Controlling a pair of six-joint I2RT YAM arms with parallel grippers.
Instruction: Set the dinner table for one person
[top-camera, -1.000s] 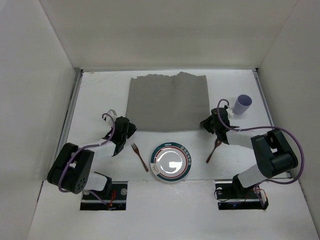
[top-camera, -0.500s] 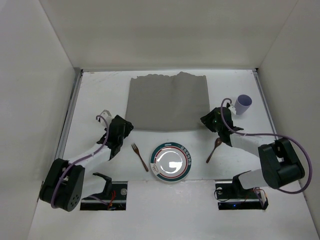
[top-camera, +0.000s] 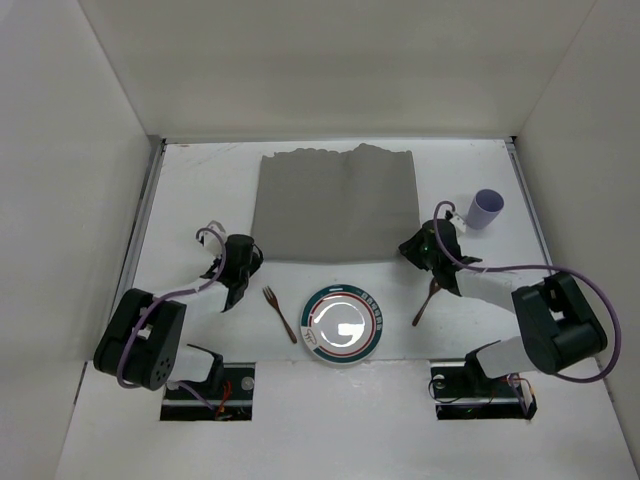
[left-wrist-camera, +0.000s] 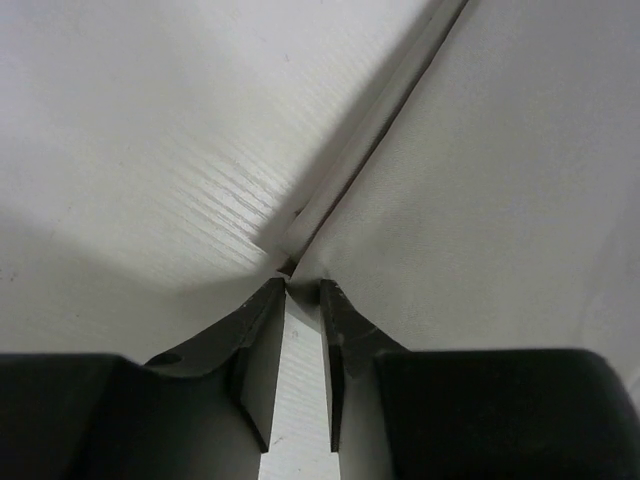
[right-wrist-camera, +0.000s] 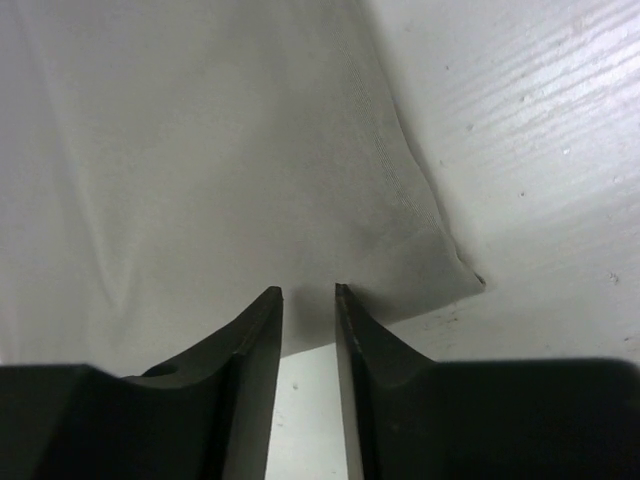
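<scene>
Grippers (left-wrist-camera: 300, 290) (right-wrist-camera: 307, 295) (narrowly parted) at cloth (right-wrist-camera: 200, 150) edge

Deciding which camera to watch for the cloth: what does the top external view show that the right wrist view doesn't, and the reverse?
Only top external: the round plate with a red-and-green rim, a brown fork left of it, a brown spoon right of it, a pale lilac cup, and the left gripper at the near left corner of the grey rectangular cloth. Only right wrist: the cloth's near edge crossing the gap between parted jaws. Both: the cloth, the white dinner table, the right gripper.
</scene>
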